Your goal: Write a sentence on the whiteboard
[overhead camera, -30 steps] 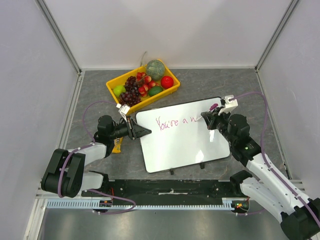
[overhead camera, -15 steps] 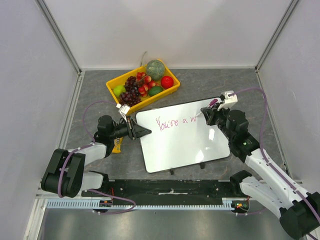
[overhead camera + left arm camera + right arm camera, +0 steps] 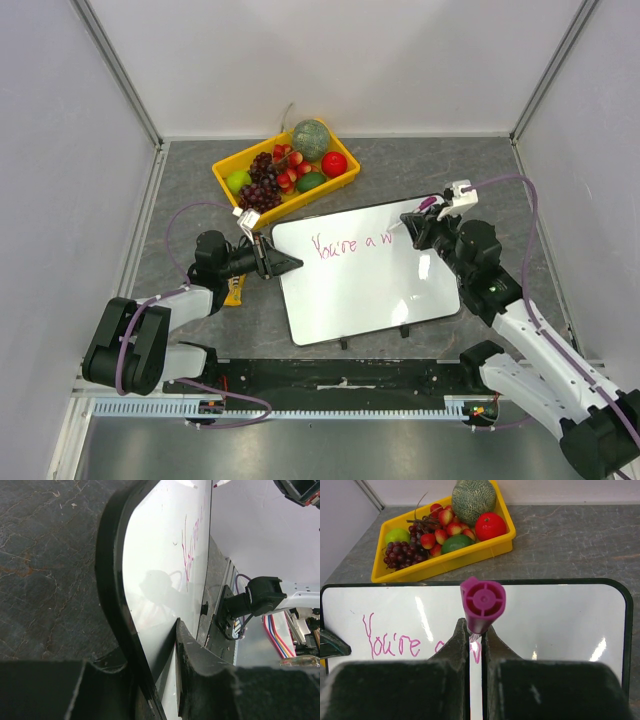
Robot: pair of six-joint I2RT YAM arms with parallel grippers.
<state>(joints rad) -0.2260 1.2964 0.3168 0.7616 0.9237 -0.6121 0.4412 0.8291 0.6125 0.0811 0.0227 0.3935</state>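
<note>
The whiteboard (image 3: 360, 285) stands at a slant on the table's middle, with "You're a w" in magenta along its far part. My left gripper (image 3: 290, 264) is shut on the whiteboard's left edge; the left wrist view shows its fingers (image 3: 200, 665) clamped over the black rim (image 3: 112, 605). My right gripper (image 3: 412, 230) is shut on a magenta marker (image 3: 481, 605) and holds it over the board just after the last letter. The marker's tip sticks out past the fingers. The board also fills the lower part of the right wrist view (image 3: 560, 620).
A yellow tray (image 3: 340, 180) of fruit, with grapes, strawberries, a melon and a red apple, stands behind the board's far left corner. A small yellow object (image 3: 235, 290) lies under the left arm. Two black clips (image 3: 404, 329) sit on the board's near edge.
My right gripper has shifted slightly up with the marker, and the last letter has grown into a "w". The left arm has not moved.
</note>
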